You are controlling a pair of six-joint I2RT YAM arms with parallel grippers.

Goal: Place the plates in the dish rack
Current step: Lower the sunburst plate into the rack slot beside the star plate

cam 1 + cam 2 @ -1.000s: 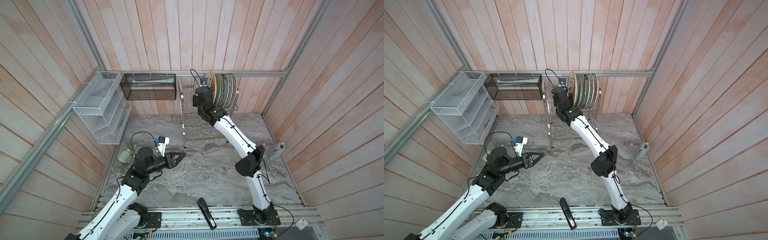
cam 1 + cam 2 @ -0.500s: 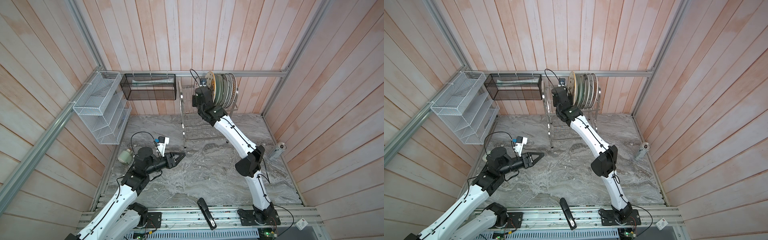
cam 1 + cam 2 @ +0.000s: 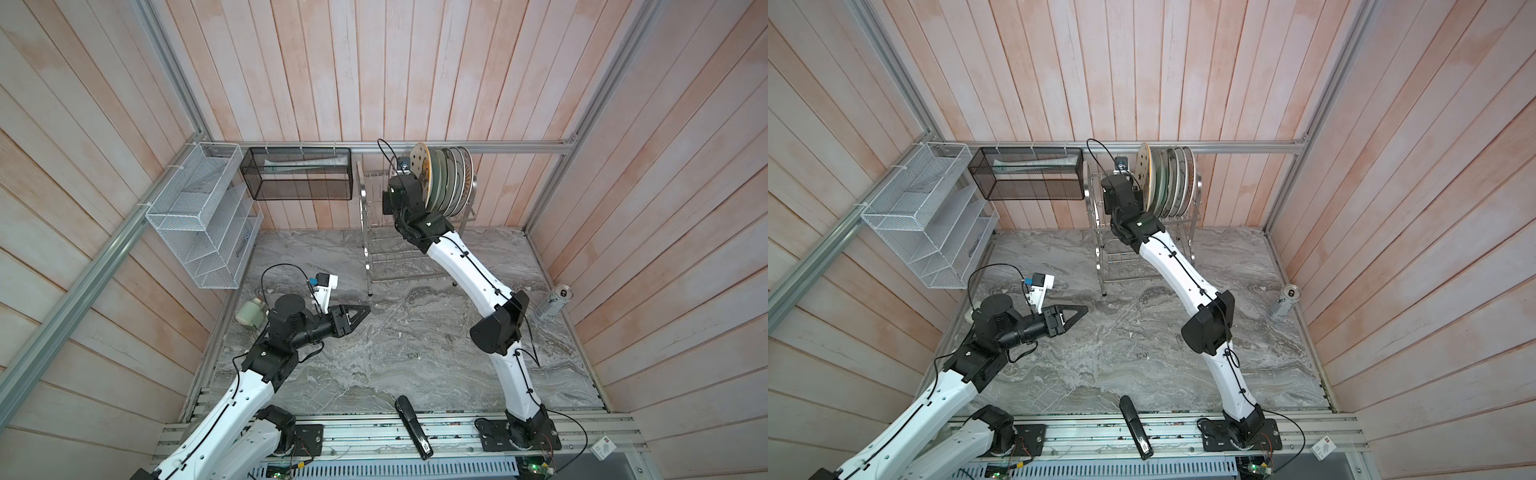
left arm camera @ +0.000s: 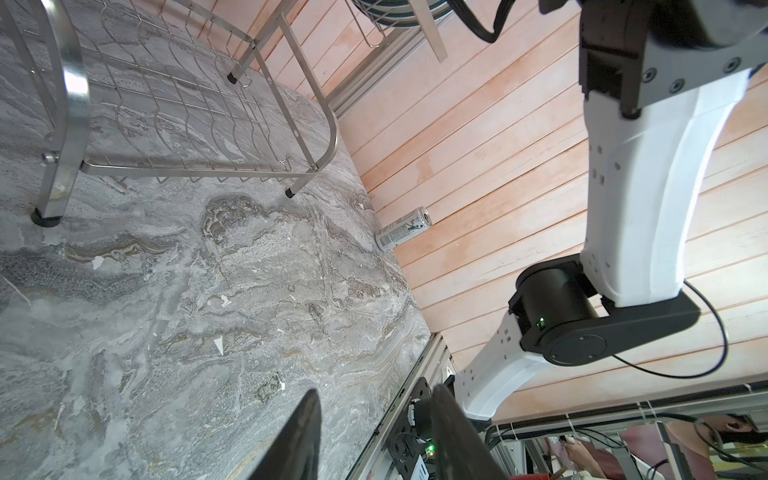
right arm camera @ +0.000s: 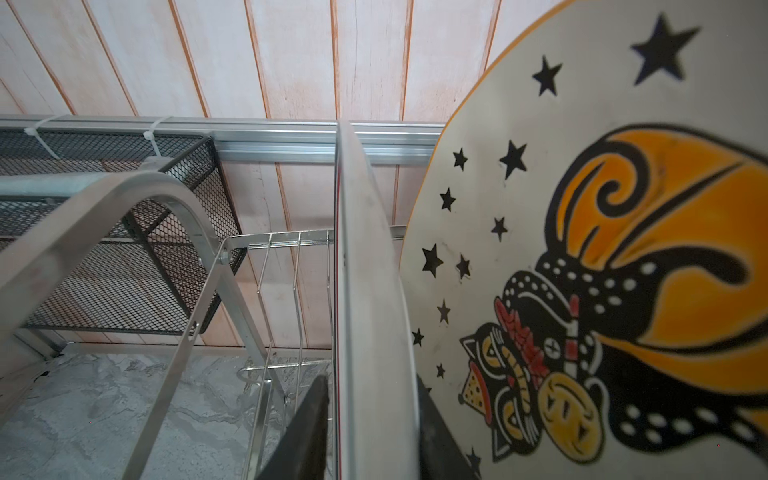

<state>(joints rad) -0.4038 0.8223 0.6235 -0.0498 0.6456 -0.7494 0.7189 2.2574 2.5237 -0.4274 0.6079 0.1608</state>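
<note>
We see the plates (image 3: 451, 183) standing on edge, side by side in the upper tier of the steel wire dish rack (image 3: 365, 241) at the back wall, with a cream black-starred plate (image 5: 582, 257) and a white plate (image 5: 370, 291) upright just beside it at the row's left end.

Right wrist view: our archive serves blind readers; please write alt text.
The right pincer straddles an edge-on plate, beside a cream plate printed with black stars and a cartoon cat. The arched frame of the dish rack and a black mesh basket lie beyond.
</note>
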